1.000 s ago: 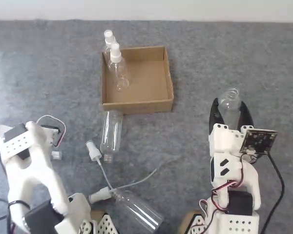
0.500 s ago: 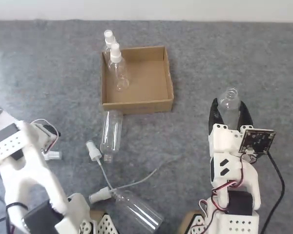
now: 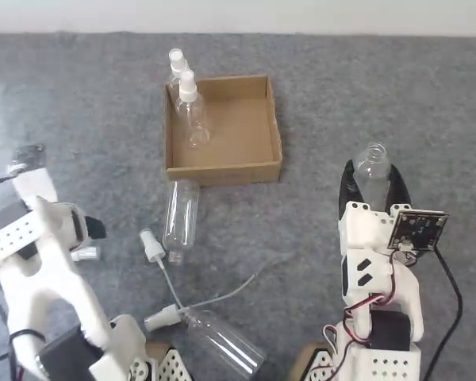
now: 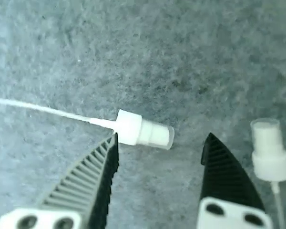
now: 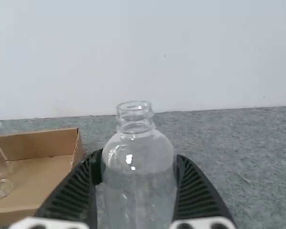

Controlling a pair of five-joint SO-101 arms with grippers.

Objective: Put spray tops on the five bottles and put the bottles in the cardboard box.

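**A:** What's the right arm got?

**B:** My right gripper (image 5: 137, 164) has its jaws clamped on an open-necked bottle (image 5: 135, 126), off to the right of the cardboard box (image 3: 222, 168). I'm holding it upright so the neck faces up, ready to take a top.

**A:** And the left?

**B:** My left gripper (image 4: 163, 140) hangs low over the table (image 4: 205, 57), jaws apart, straddling a loose spray top (image 4: 144, 132). It lies on its side with its thin tube trailing away. One jaw sits just beside the collar, and nothing is gripped yet. A second spray top (image 4: 269, 151) lies just outside the other jaw.

**A:** How far along are you?

**B:** Early, I'd say. One capped bottle (image 3: 192, 115) stands inside the box against its left wall. Another capped one (image 3: 175, 67) is at the far left corner, and I can't tell whether it's inside. An uncapped bottle (image 3: 181, 214) lies just in front of the box.

**A:** Any worries?

**B:** The top could roll as I close on it.
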